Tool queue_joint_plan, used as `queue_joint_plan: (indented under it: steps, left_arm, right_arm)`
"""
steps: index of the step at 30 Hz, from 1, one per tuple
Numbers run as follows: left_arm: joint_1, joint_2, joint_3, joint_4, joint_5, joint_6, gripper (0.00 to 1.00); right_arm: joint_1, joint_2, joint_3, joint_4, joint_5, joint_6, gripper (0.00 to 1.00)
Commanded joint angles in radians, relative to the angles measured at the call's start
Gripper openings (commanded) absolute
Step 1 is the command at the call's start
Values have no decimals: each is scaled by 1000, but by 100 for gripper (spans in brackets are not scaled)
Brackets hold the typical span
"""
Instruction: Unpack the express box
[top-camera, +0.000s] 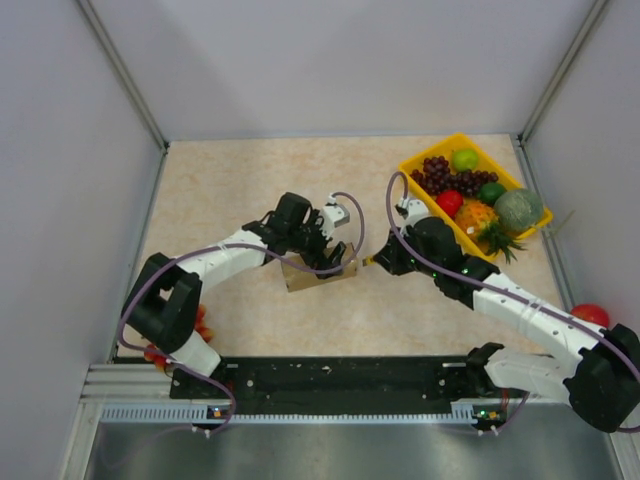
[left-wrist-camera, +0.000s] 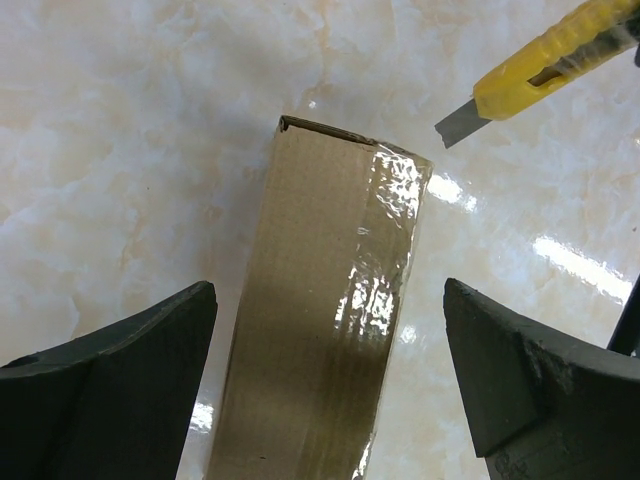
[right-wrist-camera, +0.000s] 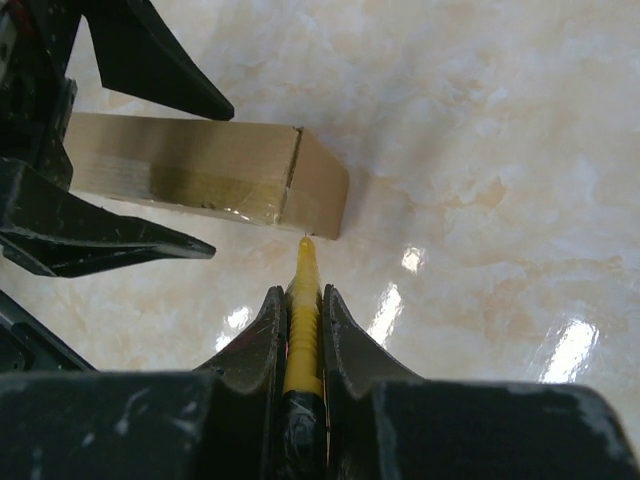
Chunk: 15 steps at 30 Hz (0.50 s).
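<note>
Both arm bases sit at the bottom of the overhead view, and from them the left gripper (top-camera: 322, 250) and right gripper (top-camera: 375, 262) reach to mid-table, where the express box (top-camera: 318, 274) lies on the marbled table (top-camera: 230, 190) between them. Off to the right stands a yellow tray (top-camera: 421, 163) of fruit, well apart from the box, with a red fruit (top-camera: 591, 314) near the right arm's base. Seen from the left wrist, the dark fingers (left-wrist-camera: 110, 395) are spread wide on either side of the box (left-wrist-camera: 320, 330), touching neither flank; clear tape (left-wrist-camera: 385, 260) runs along its top, and the grey blade of a yellow utility knife (left-wrist-camera: 540, 65) hangs just beyond the far right corner. Seen from the right wrist, the fingers (right-wrist-camera: 255, 350) are clamped on the knife (right-wrist-camera: 303, 320), whose tip points at the box's (right-wrist-camera: 210, 170) near end; whether it touches is unclear.
</note>
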<state>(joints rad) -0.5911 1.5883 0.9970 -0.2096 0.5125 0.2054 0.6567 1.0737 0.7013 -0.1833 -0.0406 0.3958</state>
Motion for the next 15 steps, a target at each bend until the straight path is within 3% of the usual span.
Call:
queue_joint_plan:
  steps: [1, 7, 15]
  left_arm:
    - [-6, 18, 0, 67, -41, 35, 97]
    - [-26, 44, 11, 92, -143, 92, 91]
    - [-38, 65, 45, 59, -177, 137, 74]
  right_arm:
    - [-14, -12, 66, 93, 31, 31, 0]
    - [-14, 17, 108, 120, 64, 31, 0]
    - [-12, 91, 155, 127, 73, 26, 0]
